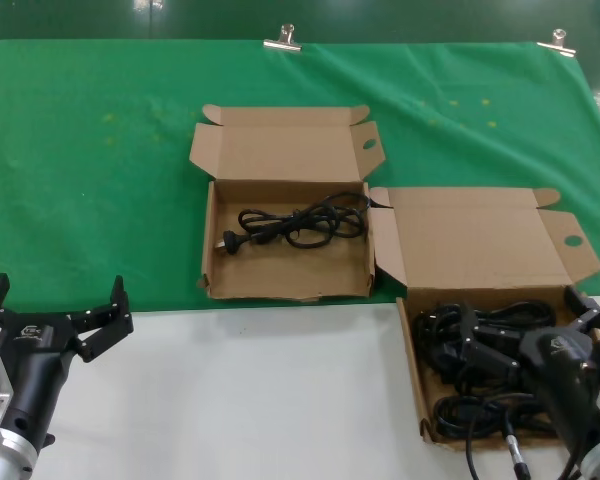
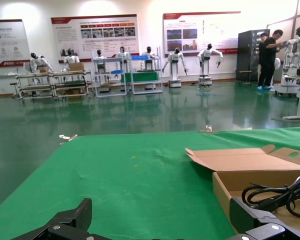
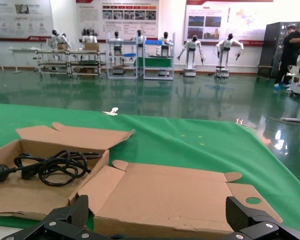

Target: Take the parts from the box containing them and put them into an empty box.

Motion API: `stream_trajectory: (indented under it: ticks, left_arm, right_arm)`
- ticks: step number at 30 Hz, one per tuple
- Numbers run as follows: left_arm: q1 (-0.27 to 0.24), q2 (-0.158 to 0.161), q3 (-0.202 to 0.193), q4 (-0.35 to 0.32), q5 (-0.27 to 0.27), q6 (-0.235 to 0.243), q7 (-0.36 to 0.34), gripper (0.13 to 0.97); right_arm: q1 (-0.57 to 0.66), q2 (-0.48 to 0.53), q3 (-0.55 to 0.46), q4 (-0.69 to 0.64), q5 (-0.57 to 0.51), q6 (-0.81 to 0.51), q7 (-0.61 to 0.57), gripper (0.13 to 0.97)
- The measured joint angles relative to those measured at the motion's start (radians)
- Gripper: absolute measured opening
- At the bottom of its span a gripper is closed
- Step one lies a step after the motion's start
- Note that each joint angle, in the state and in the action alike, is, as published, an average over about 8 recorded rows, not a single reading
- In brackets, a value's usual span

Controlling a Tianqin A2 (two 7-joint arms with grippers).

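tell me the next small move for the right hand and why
Probably lower the right hand and close on one cord bundle. Its fingers look open, poised over the full box, holding nothing. One cord already lies in the other box. The left hand waits open at the near left.

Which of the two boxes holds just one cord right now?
The left box on the green cloth, holding a single cord; the right box holds several.

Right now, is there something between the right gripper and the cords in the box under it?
Nothing visible. The right gripper, open, hangs directly over the cords in the near box, whose lid is folded back. The left gripper waits apart, open.
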Motion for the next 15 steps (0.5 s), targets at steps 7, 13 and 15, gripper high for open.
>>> stream_trajectory:
  ticks: [7,13,15]
  left_arm:
    - [0.000,0.000,0.000,0.000,0.000,0.000,0.000,0.966]
    - [0.000,0.000,0.000,0.000,0.000,0.000,0.000,0.966]
    - [0.000,0.000,0.000,0.000,0.000,0.000,0.000,0.966]
  right_arm:
    - [0.000,0.000,0.000,0.000,0.000,0.000,0.000,0.966]
    - [0.000,0.000,0.000,0.000,0.000,0.000,0.000,0.966]
    - [0.000,0.000,0.000,0.000,0.000,0.000,0.000,0.966]
